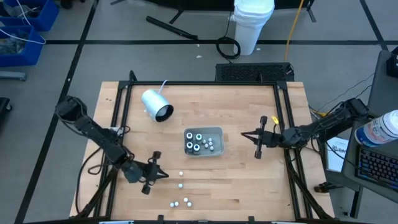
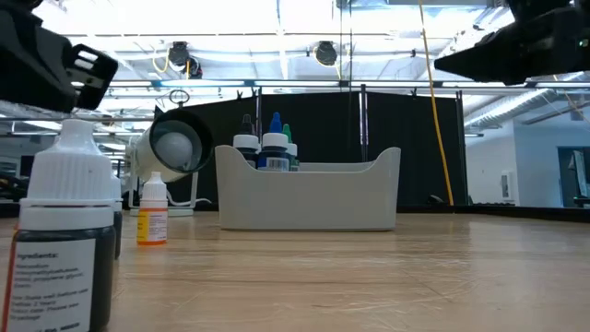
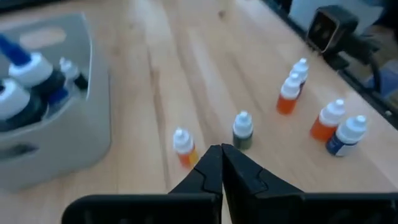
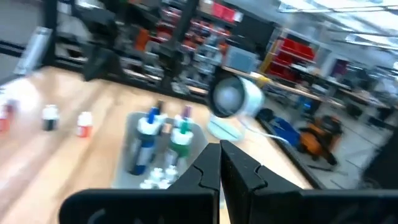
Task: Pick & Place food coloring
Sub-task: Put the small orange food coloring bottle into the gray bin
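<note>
Several food coloring bottles [image 1: 200,142] stand in the grey tray [image 1: 217,132]; six more [image 1: 181,185] stand loose on the worktop [image 1: 249,186] near its front edge. Left of the tray, the left claw [image 1: 163,175] hangs with fingers together, empty, the loose bottles just ahead. Right of the tray, the right claw [image 1: 244,135] hovers with fingers together, holding nothing, pointing at the tray.

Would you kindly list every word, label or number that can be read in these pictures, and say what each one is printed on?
"Ingredients:" (partly legible): heading on the label of the nearest food coloring bottle in the low view; the smaller lines under it are too blurred to read.
Orange bottle label: print too small to read.
Bottles in the tray: labels unreadable.
Papers beside the table in the high view: print too small to read.
Wrist views: no legible text.
</note>
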`<control>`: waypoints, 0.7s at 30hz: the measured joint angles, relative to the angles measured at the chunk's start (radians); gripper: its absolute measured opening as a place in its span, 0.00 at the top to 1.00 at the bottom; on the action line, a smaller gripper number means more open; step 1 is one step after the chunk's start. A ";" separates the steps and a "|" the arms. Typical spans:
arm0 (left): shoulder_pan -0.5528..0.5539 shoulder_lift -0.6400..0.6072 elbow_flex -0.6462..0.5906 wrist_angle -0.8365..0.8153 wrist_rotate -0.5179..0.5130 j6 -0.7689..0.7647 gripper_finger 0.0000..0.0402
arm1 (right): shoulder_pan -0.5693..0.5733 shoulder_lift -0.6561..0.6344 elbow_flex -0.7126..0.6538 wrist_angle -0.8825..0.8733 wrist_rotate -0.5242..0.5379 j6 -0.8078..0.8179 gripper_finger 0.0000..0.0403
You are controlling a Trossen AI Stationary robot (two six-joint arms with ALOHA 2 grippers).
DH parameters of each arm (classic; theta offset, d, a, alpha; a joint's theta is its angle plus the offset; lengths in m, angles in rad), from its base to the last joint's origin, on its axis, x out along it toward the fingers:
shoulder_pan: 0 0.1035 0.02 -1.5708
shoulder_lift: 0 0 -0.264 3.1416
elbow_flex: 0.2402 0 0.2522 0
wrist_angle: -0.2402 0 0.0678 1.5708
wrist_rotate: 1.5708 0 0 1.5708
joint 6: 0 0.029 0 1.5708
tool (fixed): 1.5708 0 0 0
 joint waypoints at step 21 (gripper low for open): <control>0.000 0.037 -0.087 0.385 0.010 -0.011 0.92 | 0.002 0.003 0.000 0.078 -0.288 0.068 1.00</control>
